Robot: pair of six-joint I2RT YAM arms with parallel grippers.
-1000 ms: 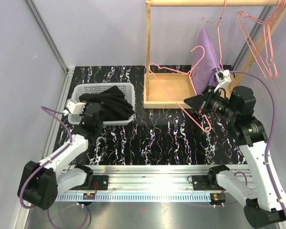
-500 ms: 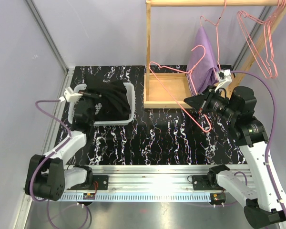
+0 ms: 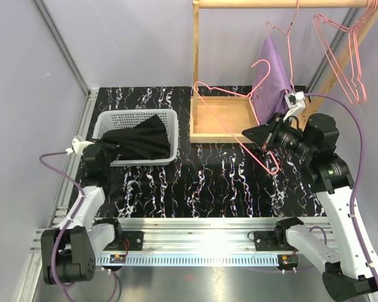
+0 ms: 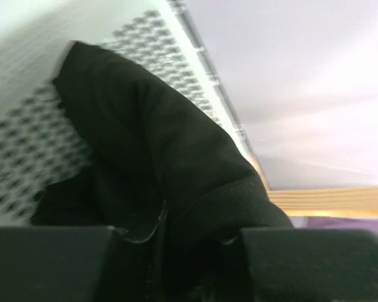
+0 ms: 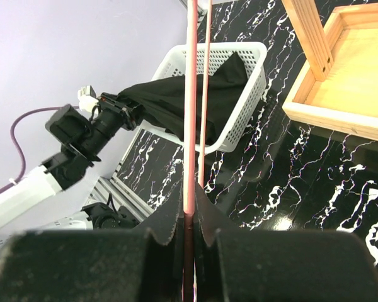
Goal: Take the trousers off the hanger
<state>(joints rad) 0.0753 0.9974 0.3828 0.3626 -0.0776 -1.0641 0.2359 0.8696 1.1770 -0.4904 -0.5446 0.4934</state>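
Start at the white basket [image 3: 135, 113]. Your left gripper [image 3: 93, 156] sits over its left end, well above the bench [image 3: 208, 182]. Its fingers are a little apart and clamped on a bunched fold of the black trousers [image 3: 138, 135]. Most of that garment lies inside the basket, but one end is lifted up to the gripper.

This looks like the drop-off, so don't let go up there. Carry the fold back over the middle of the basket, lower it until the cloth slackens, and only then spread the fingers. Lift straight up afterwards so nothing drags out with you.

Well to the right of the basket, your right gripper [image 3: 259, 139] is pinched tight on the wire of the pink hanger [image 5: 192, 94]. Hold it steady while the left arm finishes. Further right of the basket, and behind it, the light purple trousers [image 3: 271, 78] hang against the wooden rack [image 3: 195, 63], not yet taken off.

What you cannot trust:
- **Left wrist view:** it is blurred and filled with black cloth, so you cannot judge how firm the pinch is or how much fabric is caught.
- **Hanger and purple trousers:** from above, you cannot tell whether the purple trousers hang on the hanger you hold or on another behind it.
- **Right wrist view:** the purple trousers do not show here.
- **Buttons and band:** these are too small to make out.
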